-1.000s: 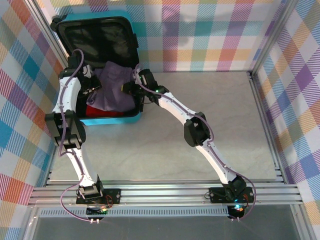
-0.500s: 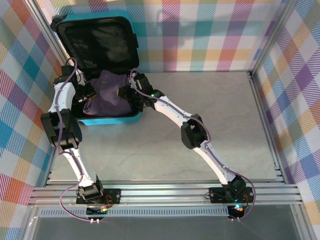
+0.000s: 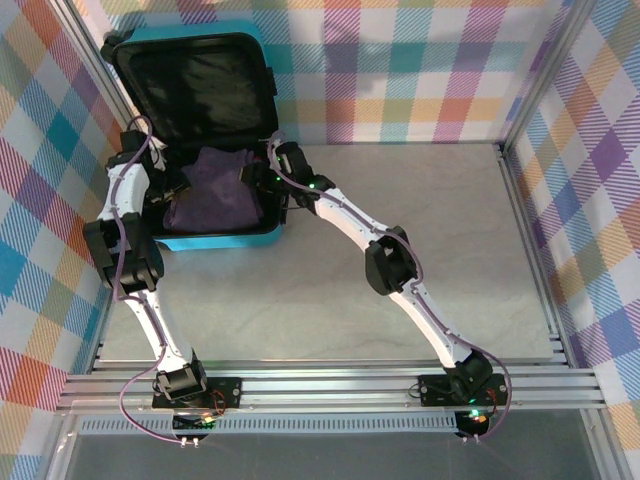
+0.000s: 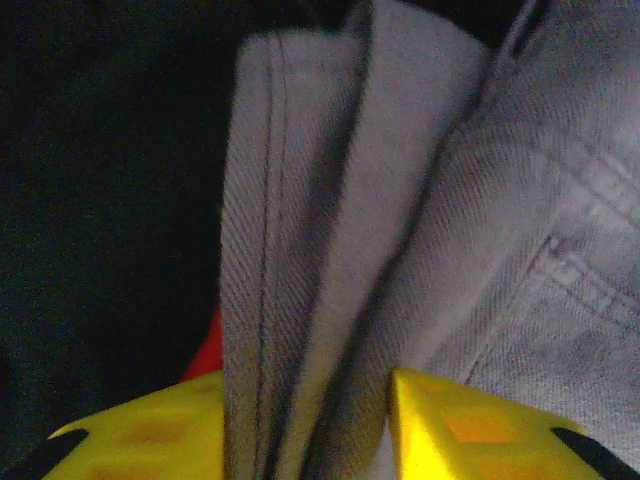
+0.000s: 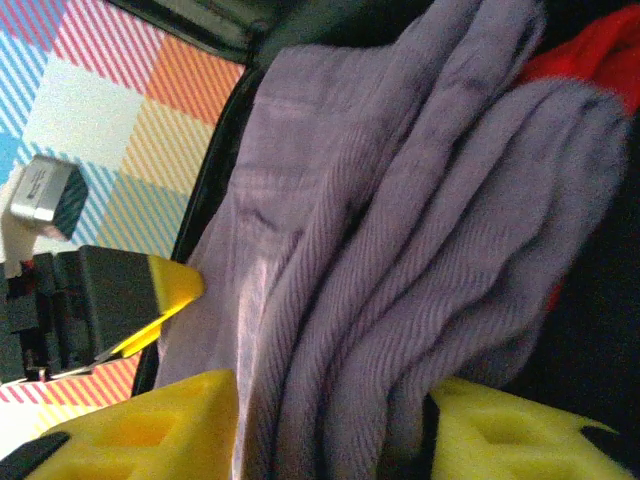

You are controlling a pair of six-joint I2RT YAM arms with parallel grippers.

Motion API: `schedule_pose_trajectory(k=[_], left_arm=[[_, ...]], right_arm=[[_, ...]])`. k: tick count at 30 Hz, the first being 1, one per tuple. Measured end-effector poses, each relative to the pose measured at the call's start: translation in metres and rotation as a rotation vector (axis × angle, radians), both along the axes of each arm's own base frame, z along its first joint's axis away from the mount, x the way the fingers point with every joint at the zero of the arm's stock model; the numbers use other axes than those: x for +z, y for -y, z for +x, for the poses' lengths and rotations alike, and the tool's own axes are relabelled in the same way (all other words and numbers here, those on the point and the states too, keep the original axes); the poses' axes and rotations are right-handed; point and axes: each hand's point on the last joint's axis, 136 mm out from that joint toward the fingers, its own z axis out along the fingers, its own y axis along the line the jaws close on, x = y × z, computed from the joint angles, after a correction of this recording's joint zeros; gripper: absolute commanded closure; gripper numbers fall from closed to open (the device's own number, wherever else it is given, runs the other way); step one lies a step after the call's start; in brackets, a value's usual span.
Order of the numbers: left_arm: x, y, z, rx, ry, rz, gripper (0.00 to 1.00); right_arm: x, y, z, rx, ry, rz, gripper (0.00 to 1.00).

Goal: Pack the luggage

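Grey table (image 3: 400,250), plaid walls (image 3: 400,70): luggage (image 3: 220,240) lies open at eleven o'clock. My left fingers (image 3: 172,188), right fingers (image 3: 252,178): each part-open, loosely astride purple cloth (image 3: 215,195), at its nine and three o'clock. Risk: fabric snags on my withdrawal and drags out.

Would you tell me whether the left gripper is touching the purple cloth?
Touching: left wrist view shows the cloth folds lying against the left gripper's fingers.
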Motion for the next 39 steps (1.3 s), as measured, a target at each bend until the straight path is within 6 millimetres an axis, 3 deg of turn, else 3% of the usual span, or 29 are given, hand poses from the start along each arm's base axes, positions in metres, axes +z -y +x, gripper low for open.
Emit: schedule_pose_trajectory(k=[3, 7, 13, 17, 20, 25, 30, 34, 39], left_arm=[[0.009, -0.014, 0.002, 0.034, 0.016, 0.037, 0.4], [0.026, -0.023, 0.002, 0.057, 0.047, 0.064, 0.39], [0.075, -0.01, -0.002, 0.043, 0.143, 0.07, 0.38], [0.114, 0.03, -0.001, -0.029, 0.225, 0.08, 0.37], [0.126, 0.079, 0.005, -0.119, 0.266, 0.074, 0.37], [0.107, 0.14, 0.007, -0.225, 0.243, 0.046, 0.37], [0.075, 0.164, 0.015, -0.263, 0.191, 0.037, 0.37], [0.042, 0.169, 0.024, -0.26, 0.141, 0.03, 0.38], [0.003, 0.171, 0.033, -0.253, 0.084, 0.021, 0.38]], right_arm=[[0.0, 0.009, 0.008, -0.01, 0.016, -0.01, 0.47], [0.006, 0.012, 0.01, -0.006, 0.049, -0.026, 0.45], [0.012, 0.02, 0.011, -0.001, 0.093, -0.078, 0.4], [0.022, 0.03, 0.014, -0.005, 0.126, -0.114, 0.38], [0.038, 0.038, 0.014, -0.005, 0.152, -0.133, 0.38], [0.074, 0.055, 0.002, 0.001, 0.199, -0.166, 0.37], [0.095, 0.082, -0.02, -0.005, 0.22, -0.21, 0.37], [0.092, 0.106, -0.036, -0.015, 0.218, -0.234, 0.37], [0.067, 0.118, -0.041, -0.019, 0.187, -0.26, 0.37]])
